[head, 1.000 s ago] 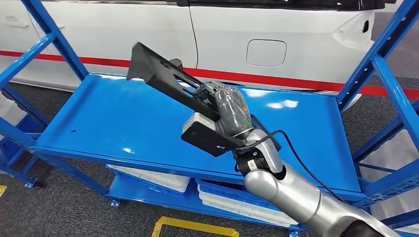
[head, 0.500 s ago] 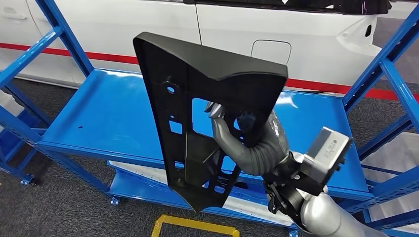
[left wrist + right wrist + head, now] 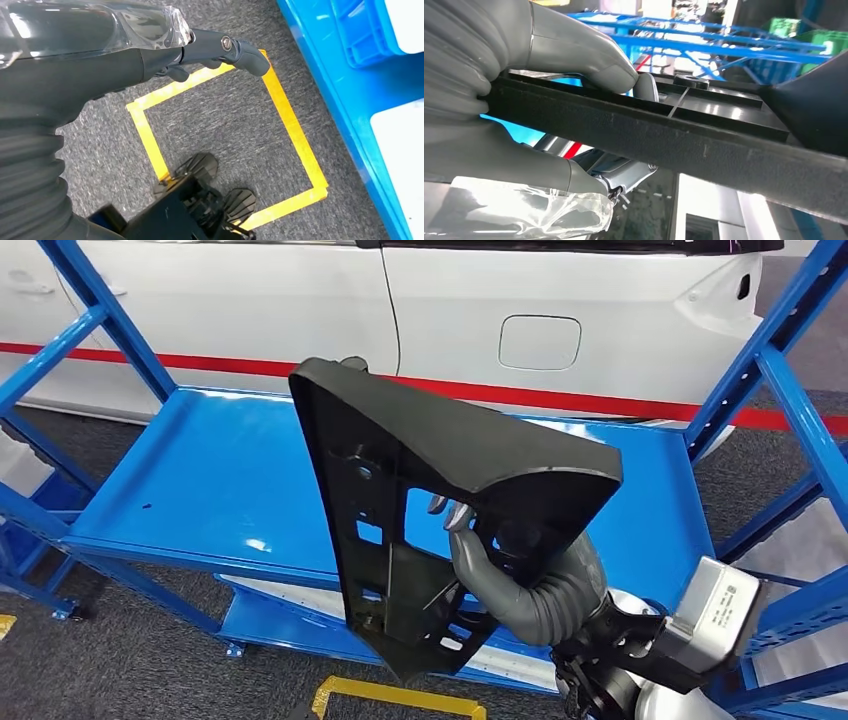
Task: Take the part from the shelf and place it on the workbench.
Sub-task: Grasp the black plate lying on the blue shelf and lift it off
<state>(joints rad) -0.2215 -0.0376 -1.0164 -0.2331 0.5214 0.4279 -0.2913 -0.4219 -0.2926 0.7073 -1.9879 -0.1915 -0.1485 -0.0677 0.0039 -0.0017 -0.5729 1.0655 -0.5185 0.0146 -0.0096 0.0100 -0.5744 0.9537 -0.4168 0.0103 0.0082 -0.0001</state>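
- My right hand [image 3: 520, 575] grips the black part [image 3: 420, 490] through one of its openings, thumb and fingers clamped on a rib.
- The part hangs upright, lifted off the blue shelf [image 3: 200, 490].
- My left hand [image 3: 150, 45] holds nothing, fingers loosely curled, hanging over the floor.
- The carrying step is in hand; next I judge I must turn to find the worktop.

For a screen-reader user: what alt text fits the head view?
The right hand holds a large black part upright above a blue shelf. A white car with a red stripe stands behind the shelf.
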